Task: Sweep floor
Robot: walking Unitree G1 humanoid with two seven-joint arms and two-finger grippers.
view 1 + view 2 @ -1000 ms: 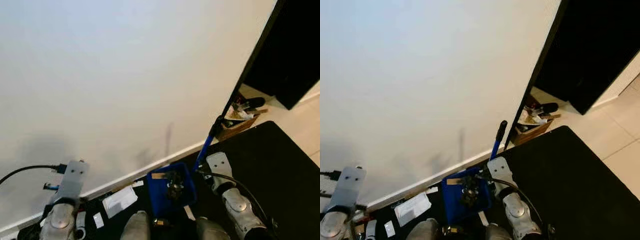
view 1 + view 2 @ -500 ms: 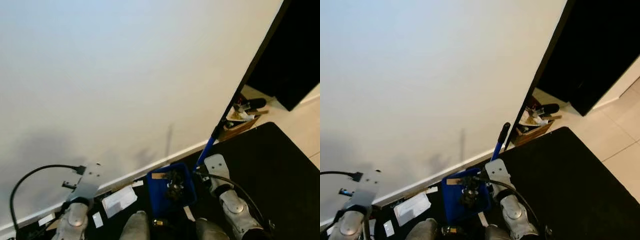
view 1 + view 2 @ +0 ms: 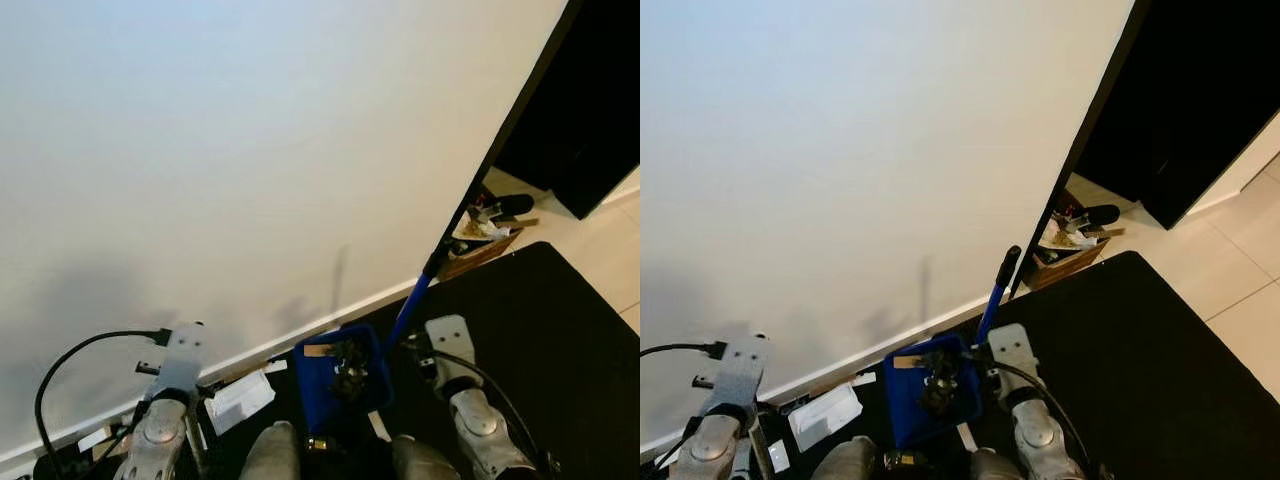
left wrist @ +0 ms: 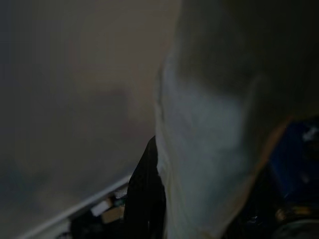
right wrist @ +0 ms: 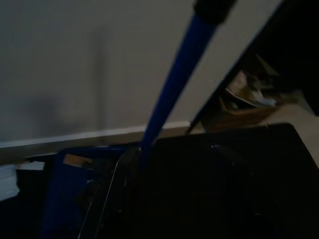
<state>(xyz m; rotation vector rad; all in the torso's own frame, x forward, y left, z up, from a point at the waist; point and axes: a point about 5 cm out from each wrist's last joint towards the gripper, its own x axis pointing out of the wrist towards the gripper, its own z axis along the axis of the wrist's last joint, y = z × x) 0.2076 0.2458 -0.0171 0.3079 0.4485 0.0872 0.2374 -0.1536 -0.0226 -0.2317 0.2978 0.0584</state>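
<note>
Dustpan: a blue dustpan (image 3: pixel 342 377) stands on the dark floor mat (image 3: pixel 560 330) just below the white wall (image 3: pixel 250 150), between the robot's two arms, its long blue handle (image 3: pixel 412 300) rising to a black grip near the dark door frame.
Left gripper: the left gripper (image 3: pixel 165 400) hangs low at the left, close to the skirting; whether its fingers are apart or together cannot be told, and its wrist view is too dark and blurred to help.
Paper scraps: white paper scraps (image 3: pixel 238 398) lie on the floor along the skirting, between the left arm and the dustpan, not yet gathered.
Dustpan contents: dark crumpled debris and a small tan piece (image 3: pixel 906 363) sit inside the blue pan.
Handling: the pan looks like light, rigid plastic on a stiff pole; it would likely tip and spill if tilted, so the best hold appears to be low on the pole, kept upright.
Right gripper: the right gripper (image 3: pixel 440 345) sits just beside the lower pole, which runs close past its camera in the wrist view; whether the fingers clamp it cannot be told.
Cardboard box: a tan cardboard box (image 3: pixel 480 245) of mixed clutter rests beyond the mat, by the dark doorway.
</note>
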